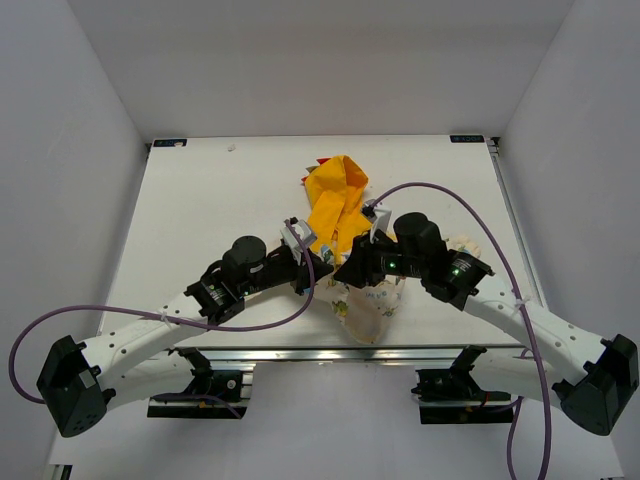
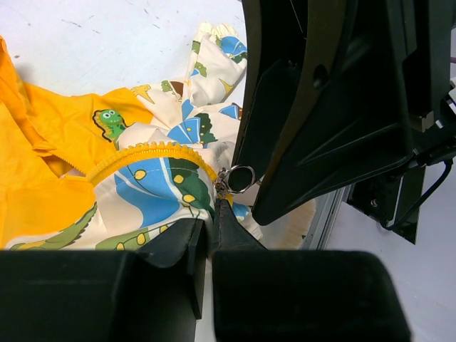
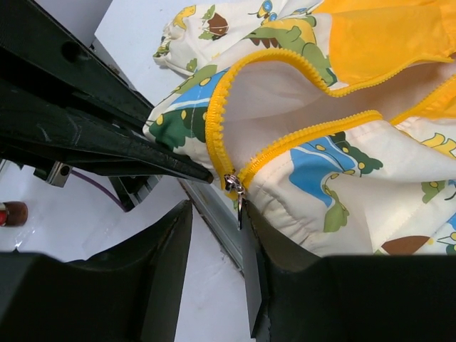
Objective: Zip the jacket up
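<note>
— So, where does the jacket lie?
— On the table, hood at 12 o'clock. Left gripper clenches its hem; right gripper gapes, zipper pull at its 12 o'clock.

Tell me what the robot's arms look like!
The left arm and right arm are white with chunky black joints, each trailing a looping purple cable. The left gripper and right gripper have flat black fingers. Tiny green lights glow on the right wrist.
</note>
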Controlling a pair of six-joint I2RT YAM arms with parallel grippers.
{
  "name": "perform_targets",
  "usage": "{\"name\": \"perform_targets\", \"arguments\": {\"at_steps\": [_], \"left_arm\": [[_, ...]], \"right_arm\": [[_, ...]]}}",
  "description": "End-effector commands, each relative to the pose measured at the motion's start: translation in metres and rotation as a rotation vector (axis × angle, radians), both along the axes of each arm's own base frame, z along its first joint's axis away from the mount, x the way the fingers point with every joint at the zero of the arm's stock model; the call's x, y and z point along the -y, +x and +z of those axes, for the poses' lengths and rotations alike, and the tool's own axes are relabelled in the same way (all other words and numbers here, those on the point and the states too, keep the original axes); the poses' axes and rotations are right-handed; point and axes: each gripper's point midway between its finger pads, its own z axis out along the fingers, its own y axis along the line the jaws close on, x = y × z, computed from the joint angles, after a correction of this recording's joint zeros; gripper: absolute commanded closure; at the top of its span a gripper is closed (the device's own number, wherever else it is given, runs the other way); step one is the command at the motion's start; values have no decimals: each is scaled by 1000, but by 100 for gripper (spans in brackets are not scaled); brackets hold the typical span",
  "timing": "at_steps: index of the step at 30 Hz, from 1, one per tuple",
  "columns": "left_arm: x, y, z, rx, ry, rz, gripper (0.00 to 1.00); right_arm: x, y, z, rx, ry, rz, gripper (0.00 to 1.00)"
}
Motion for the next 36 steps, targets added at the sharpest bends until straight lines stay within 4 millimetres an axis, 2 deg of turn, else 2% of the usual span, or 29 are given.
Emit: {"name": "perform_targets", "arguments": {"at_steps": [1,3,7,13,14,25,27,31,36], "left_arm": [[0,-2,41,70,-88,-5,100],[0,-3,40,71,-89,-6,100],[0,-3,40,71,-89,-8,100],[1,-3,39,66,-84,-8,100],[0,-2,38,63,-82,-3,100],[-6,1,10,-68,2,54,100],[-9,-2,-3,-109,40,61,100],[-10,-6,-7,-142,51,59,100],[-12,-7,-14,-200,67,78,100]], "right_arm": [[1,10,6,26,10,-45,60],[2,11,5,28,5,-55,61],[1,12,5,32,10,-56,70],[1,17,7,58,10,-68,98],[2,19,8,67,4,-75,100],[13,27,26,234,-103,-12,100],[17,27,23,270,-157,26,100],[27,28,8,303,-268,76,100],[30,28,10,395,-305,150,100]]}}
